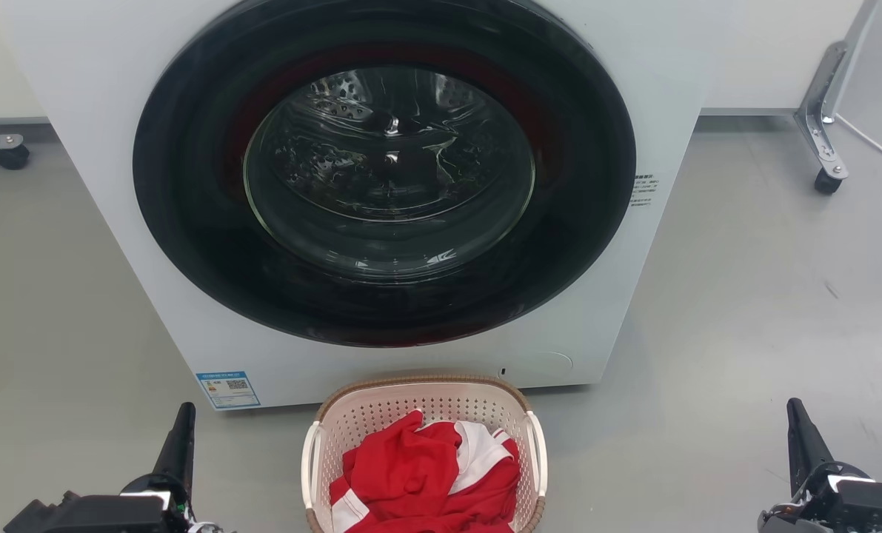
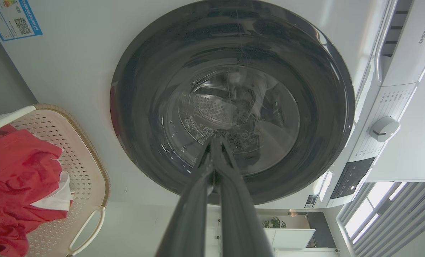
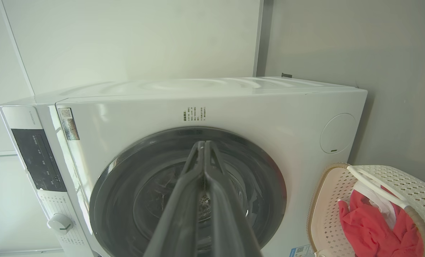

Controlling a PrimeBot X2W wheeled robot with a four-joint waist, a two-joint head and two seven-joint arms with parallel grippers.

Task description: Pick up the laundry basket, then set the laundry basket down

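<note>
The laundry basket [image 1: 381, 422], cream-pink and perforated with a brown woven rim and white side handles, stands on the floor at the foot of the washer, holding red and white clothes [image 1: 426, 474]. It also appears as the laundry basket [image 2: 84, 167] at the left edge of the left wrist view and the laundry basket [image 3: 326, 203] at the lower right of the right wrist view. My left gripper [image 1: 184, 414] is shut and empty, well to the basket's left. My right gripper [image 1: 794, 411] is shut and empty, far to its right. Left gripper [image 2: 214, 141] and right gripper [image 3: 202, 144] show fingers pressed together.
A white front-loading washer [image 1: 85, 111] with a closed dark round door [image 1: 385, 170] stands directly behind the basket. Grey floor [image 1: 744, 311] spreads on both sides. A wheeled metal frame leg [image 1: 822, 133] stands at the back right, and a caster [image 1: 11, 155] at the back left.
</note>
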